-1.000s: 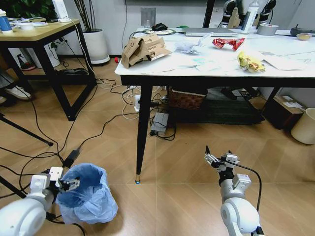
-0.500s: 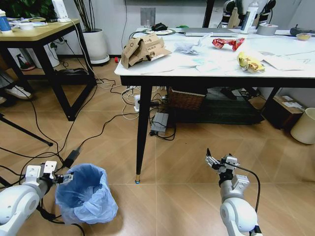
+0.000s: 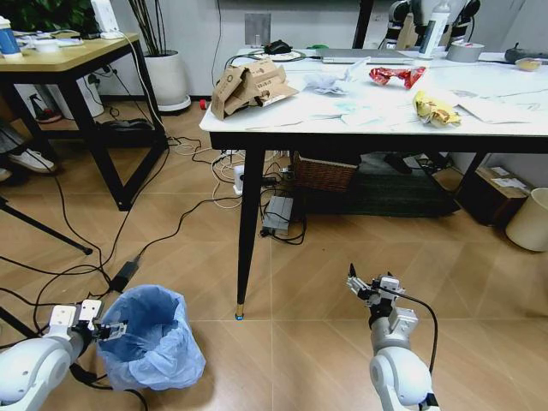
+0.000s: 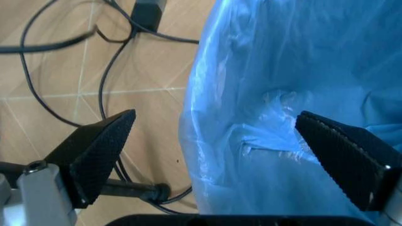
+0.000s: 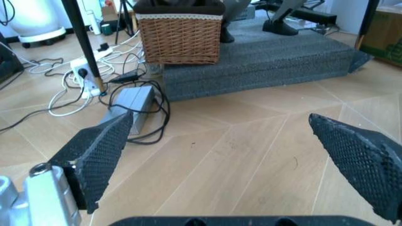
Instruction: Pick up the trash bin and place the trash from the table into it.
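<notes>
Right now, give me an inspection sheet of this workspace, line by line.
Surface: white table, littered.
Job's things: trash bin with blue bag on the floor near the table leg; on the table, torn cardboard box, red wrapper, yellow wrapper, crumpled plastic.
Clutter: tape roll; wicker basket under the table.
Grippers: left gripper open, jaws straddling the bin's rim; right gripper open, low over bare floor.
Cables: black cables on the floor beside the bin; power strip and more cables under the table.
Surroundings: wooden desk; cream bin.
</notes>
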